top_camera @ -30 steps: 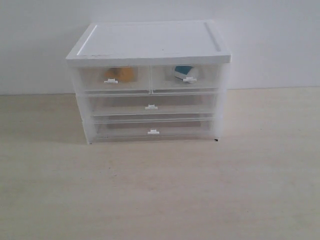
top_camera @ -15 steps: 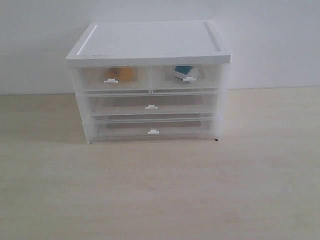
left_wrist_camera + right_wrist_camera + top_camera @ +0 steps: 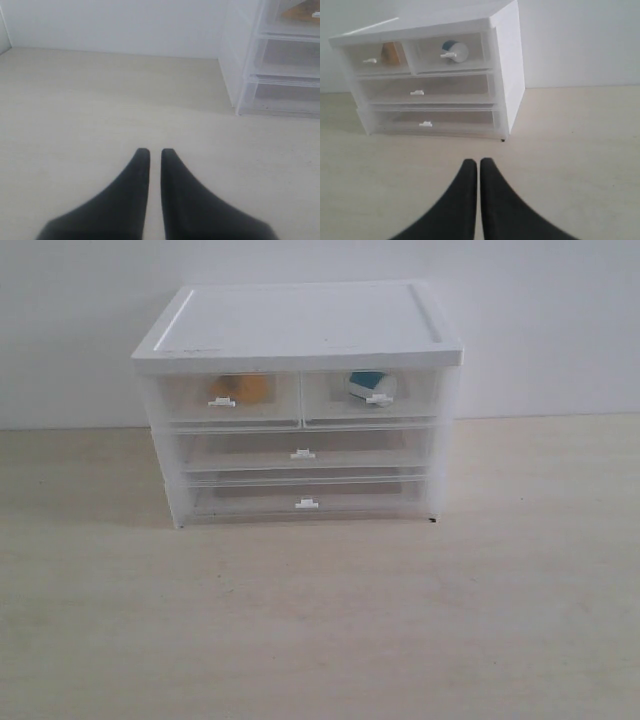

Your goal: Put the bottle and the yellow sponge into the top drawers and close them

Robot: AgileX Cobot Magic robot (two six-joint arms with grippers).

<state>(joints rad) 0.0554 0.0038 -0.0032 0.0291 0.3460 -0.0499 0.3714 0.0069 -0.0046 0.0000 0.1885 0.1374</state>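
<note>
**Both claws pinched and empty; bottle (image 3: 368,383) and yellow sponge (image 3: 245,388) inside the closed top drawers (image 3: 230,400)**

We see the left claw (image 3: 155,151) with its fingers drawn nearly together, just a thin slit between the tips, and it grips nothing. It hangs low over the pale table (image 3: 90,100). The white-topped chest (image 3: 240,60) stands ahead of this claw and off to one side, well apart from the tips. From here only an orange patch of the yellow sponge shows through the nearest top drawer.

The right claw (image 3: 478,162) is pinched to a similar narrow slit and is also holding nothing. It points at the chest front, which is well apart from its tips.

Ahead of the right claw, the bottle sits in the top drawer on that claw's own side. We think it lies on its side, with the white cap toward the drawer front. The yellow sponge is in the neighbouring top drawer, on the left claw's side.

Both top drawers sit flush with the chest front. The full-width drawers (image 3: 303,452) beneath them are pushed in too.
</note>
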